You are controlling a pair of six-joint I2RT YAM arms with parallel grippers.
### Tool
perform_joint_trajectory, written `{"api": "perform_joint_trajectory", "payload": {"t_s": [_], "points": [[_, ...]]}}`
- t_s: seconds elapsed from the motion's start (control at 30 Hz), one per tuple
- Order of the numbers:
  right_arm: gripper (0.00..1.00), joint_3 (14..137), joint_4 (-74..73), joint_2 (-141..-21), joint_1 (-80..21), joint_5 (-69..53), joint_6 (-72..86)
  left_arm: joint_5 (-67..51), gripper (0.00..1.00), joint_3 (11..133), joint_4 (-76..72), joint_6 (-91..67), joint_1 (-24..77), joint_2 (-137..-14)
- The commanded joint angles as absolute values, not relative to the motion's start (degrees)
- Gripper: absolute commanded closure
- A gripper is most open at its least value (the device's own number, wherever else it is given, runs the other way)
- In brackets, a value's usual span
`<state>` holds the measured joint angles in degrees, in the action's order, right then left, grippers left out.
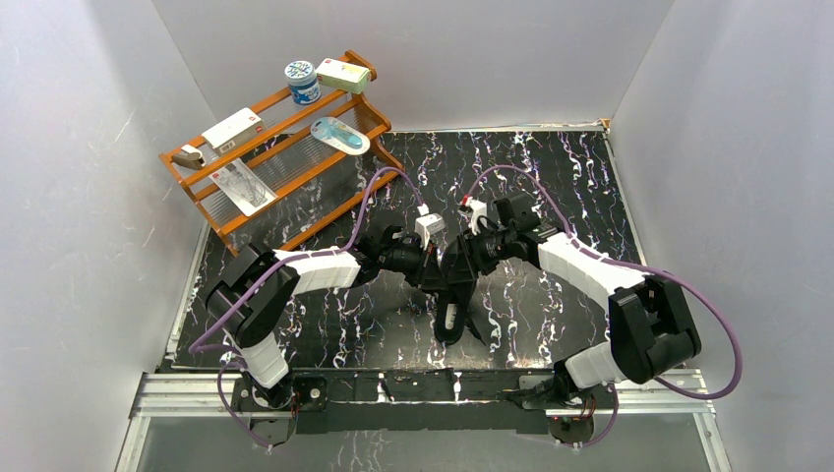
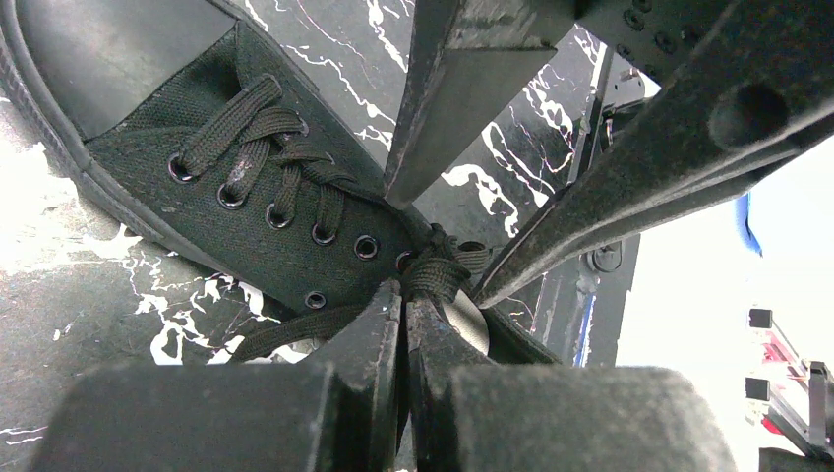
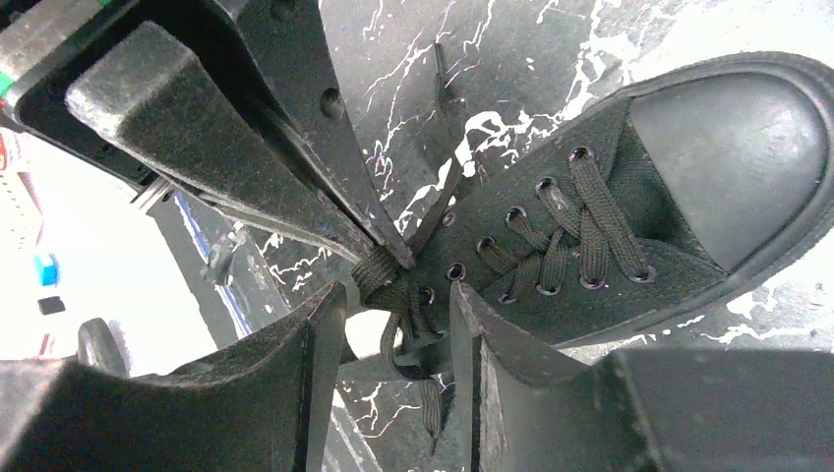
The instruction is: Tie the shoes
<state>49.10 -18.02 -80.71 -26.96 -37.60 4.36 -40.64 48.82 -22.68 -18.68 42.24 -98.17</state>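
The black low-top shoe (image 1: 450,307) lies on the dark marbled table between the two arms, heel toward the near edge. In the left wrist view the shoe (image 2: 197,128) shows its laced eyelets, and my left gripper (image 2: 405,292) is shut on the bunched black lace (image 2: 439,273) at the top eyelets. Seen from the right wrist, my right gripper (image 3: 398,291) stands open around the same lace (image 3: 398,295) without pinching it; a loose lace end (image 3: 429,408) hangs between its fingers. From above, the left gripper (image 1: 438,264) and right gripper (image 1: 464,258) meet over the shoe's opening.
A wooden rack (image 1: 295,187) stands at the back left with boxes, a blue-and-white tub (image 1: 302,82) and a packet on it. White walls close in the table (image 1: 551,177) on three sides. The arm bases sit on a metal rail (image 1: 423,388) at the near edge.
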Motion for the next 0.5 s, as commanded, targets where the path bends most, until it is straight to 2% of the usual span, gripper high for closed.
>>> {"api": "perform_joint_trajectory", "payload": {"t_s": [0.0,0.07,0.13,0.2,0.23,0.27,0.33,0.4,0.47], "points": [[0.49,50.8,-15.2,-80.6,-27.0,-42.5,1.5,-40.8,1.00,50.4,-23.5,-18.8,42.4,-96.0],[0.50,49.9,-14.1,-80.4,-27.0,-42.5,2.2,-40.5,1.00,50.0,-24.1,-19.3,42.5,-95.8],[0.54,49.4,-13.5,-80.3,-27.0,-40.6,2.7,-40.5,1.00,50.1,-24.1,-19.5,42.5,-95.7],[0.75,49.2,-12.5,-80.7,-27.0,-39.7,3.3,-40.5,1.00,49.9,-24.6,-20.4,42.5,-95.7],[0.80,49.3,-12.5,-81.2,-27.0,-39.9,3.3,-40.4,1.00,49.5,-25.2,-20.9,42.4,-95.5],[0.82,49.4,-12.3,-81.7,-26.9,-40.1,3.5,-40.3,1.00,49.2,-25.9,-21.2,42.4,-95.4],[0.78,49.4,-11.9,-82.2,-26.9,-40.0,3.8,-40.8,1.00,48.7,-27.2,-22.1,42.5,-95.5],[0.68,49.2,-11.3,-82.0,-27.0,-40.0,4.1,-40.8,1.00,48.7,-27.4,-22.5,42.4,-95.7],[0.65,49.0,-11.3,-81.5,-26.9,-40.3,4.2,-40.8,1.00,48.7,-27.7,-22.9,42.5,-95.9]]}}
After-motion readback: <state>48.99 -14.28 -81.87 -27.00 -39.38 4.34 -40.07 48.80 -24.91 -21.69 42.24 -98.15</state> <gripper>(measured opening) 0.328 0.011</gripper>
